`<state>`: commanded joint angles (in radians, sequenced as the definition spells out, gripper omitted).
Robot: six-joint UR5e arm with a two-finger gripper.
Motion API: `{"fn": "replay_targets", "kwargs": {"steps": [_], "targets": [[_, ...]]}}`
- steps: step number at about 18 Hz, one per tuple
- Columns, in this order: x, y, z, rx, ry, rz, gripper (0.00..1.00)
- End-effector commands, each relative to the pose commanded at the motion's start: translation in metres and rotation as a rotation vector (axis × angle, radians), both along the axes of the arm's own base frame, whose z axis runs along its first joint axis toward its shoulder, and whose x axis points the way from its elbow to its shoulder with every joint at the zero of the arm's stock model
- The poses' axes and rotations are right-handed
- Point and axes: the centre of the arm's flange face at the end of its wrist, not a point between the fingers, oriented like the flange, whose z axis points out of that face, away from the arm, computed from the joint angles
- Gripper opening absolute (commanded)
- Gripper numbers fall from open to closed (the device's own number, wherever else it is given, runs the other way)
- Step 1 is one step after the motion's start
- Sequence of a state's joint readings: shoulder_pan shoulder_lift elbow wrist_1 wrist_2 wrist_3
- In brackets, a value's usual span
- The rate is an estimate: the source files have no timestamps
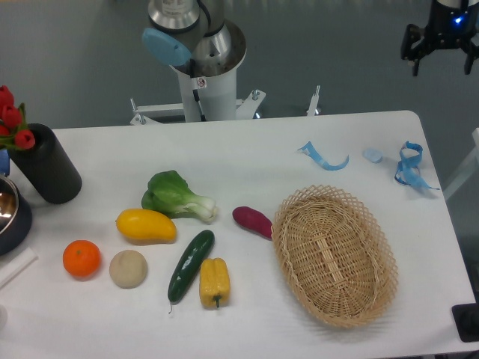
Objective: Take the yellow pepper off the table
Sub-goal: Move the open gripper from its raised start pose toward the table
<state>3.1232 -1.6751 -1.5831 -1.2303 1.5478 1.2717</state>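
Note:
The yellow pepper [214, 282] lies on the white table [247, 161] near the front, left of centre, its green stem pointing toward the front edge. It is a small, blocky, lobed fruit, next to a dark green cucumber [191, 265] on its left. My gripper [442, 61] hangs high at the top right corner of the view, beyond the table's far right corner and far from the pepper. Its two black fingers [415, 60] stand wide apart with nothing between them.
A wicker basket [334, 256] stands right of the pepper. A smooth yellow mango-like fruit [146, 226], bok choy [177, 196], purple sweet potato [253, 221], orange [81, 258] and beige round thing [128, 268] lie nearby. A black vase [46, 174] stands at the left; blue ribbons [408, 166] lie far right.

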Motion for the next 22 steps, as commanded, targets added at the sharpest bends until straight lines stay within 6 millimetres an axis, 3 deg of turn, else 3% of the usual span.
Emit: {"fn": "replay_targets", "kwargs": {"steps": [9,12,14,22], "targets": [[-0.001,0.006,-0.009,0.003,-0.017,-0.008,1.0],[0.002,0.026,-0.027,0.006,-0.008,-0.037,1.0],[0.006,0.033,-0.038,0.029,0.007,0.043,1.0],[0.019,0.108,-0.071,0.088,-0.049,0.189,1.0]]}}
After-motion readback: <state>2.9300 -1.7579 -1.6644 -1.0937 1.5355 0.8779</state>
